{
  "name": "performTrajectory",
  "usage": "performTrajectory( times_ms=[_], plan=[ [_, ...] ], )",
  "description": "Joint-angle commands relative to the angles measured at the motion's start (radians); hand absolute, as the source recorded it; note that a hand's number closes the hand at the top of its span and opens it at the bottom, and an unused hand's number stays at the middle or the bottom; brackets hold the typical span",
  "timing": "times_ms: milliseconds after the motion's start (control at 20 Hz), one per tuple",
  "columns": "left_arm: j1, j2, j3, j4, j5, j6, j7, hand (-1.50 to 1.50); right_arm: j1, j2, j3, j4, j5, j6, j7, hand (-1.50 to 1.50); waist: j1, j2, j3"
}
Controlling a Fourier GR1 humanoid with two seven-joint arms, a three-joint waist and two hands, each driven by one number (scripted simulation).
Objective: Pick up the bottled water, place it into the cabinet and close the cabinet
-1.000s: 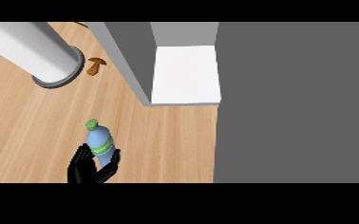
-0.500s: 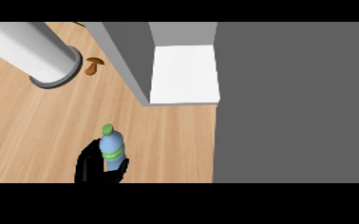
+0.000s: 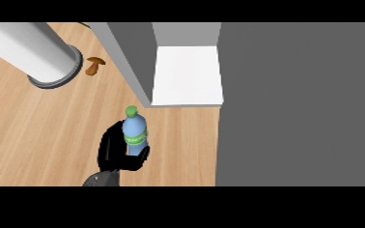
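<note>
down at seven o'clock the left hand (image 3: 114,149) is curled round the bottle (image 3: 134,133), which stands near upright in its grasp: pale blue body, green label band, green cap on top. bare wooden counter (image 3: 57,125) spreads toward nine o'clock. toward one o'clock the cabinet (image 3: 187,77) shows a white shelf, its front edge just beyond the cap. a grey panel (image 3: 285,106) fills three o'clock. a grey cylinder (image 3: 39,53) and a brown mushroom (image 3: 93,65) sit at ten o'clock.

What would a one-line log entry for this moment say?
left hand: curled round bottled water | bottled water: upright, green cap up, not yet in cabinet | cabinet: open, white shelf showing | right hand: not in view
</note>
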Motion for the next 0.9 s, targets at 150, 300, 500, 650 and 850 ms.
performTrajectory(
  times_ms=[150,300,500,650,850],
  plan=[
    [-0.061,-0.006,-0.171,-0.172,0.109,0.180,0.162,1.50,-0.025,-0.024,-0.040,-0.097,-0.083,-0.004,0.074,-1.50,0.005,0.001,-0.001],
    [-0.064,-0.007,-0.236,-0.261,0.120,0.260,0.217,1.50,-0.008,0.005,0.015,-0.077,-0.026,-0.024,0.060,-1.50,0.002,0.000,-0.001],
    [-0.174,-0.007,-0.280,-0.233,0.051,0.411,0.223,1.50,-0.012,-0.023,-0.057,-0.064,-0.085,-0.002,0.044,-1.50,-0.007,0.003,-0.001],
    [-0.209,-0.007,-0.303,-0.279,0.042,0.476,0.284,1.50,-0.011,-0.011,-0.042,-0.053,-0.071,-0.001,0.035,-1.50,-0.002,0.001,-0.001],
    [-0.356,-0.007,-0.367,-0.223,0.099,0.602,0.312,1.50,-0.009,-0.037,-0.130,-0.093,-0.144,0.019,0.042,-1.50,-0.021,0.003,-0.001]
  ],
)
